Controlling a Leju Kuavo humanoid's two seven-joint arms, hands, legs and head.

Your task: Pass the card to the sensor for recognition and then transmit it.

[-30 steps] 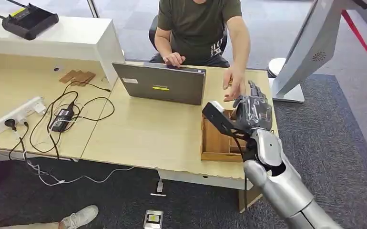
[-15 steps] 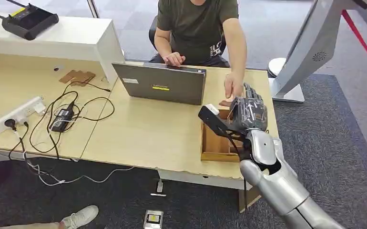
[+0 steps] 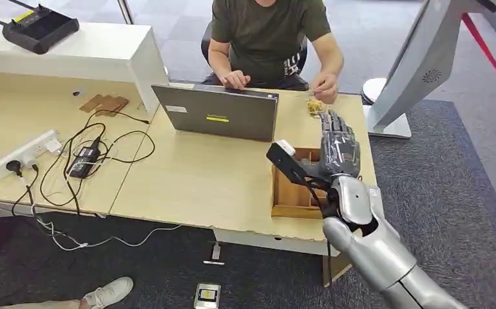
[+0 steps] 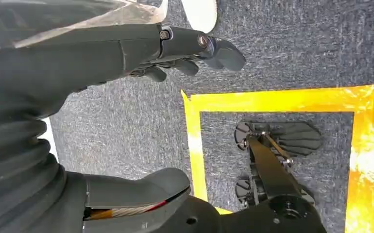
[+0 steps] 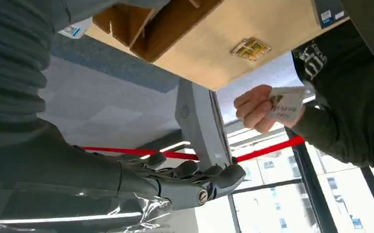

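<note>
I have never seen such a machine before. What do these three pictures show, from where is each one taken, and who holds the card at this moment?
This is a humanoid robot with two silver arms. The wide picture comes from a camera on its head, looking down at a desk. On the desk are a laptop, a wooden tray, a power strip and cables. The right hand is raised over the tray, fingers apart, holding nothing.

The other two pictures come from cameras at the wrists and are turned. The right wrist picture shows the right hand and a seated person's hand holding the card. The left wrist picture shows the left hand, which holds nothing, above grey carpet with yellow tape.
</note>
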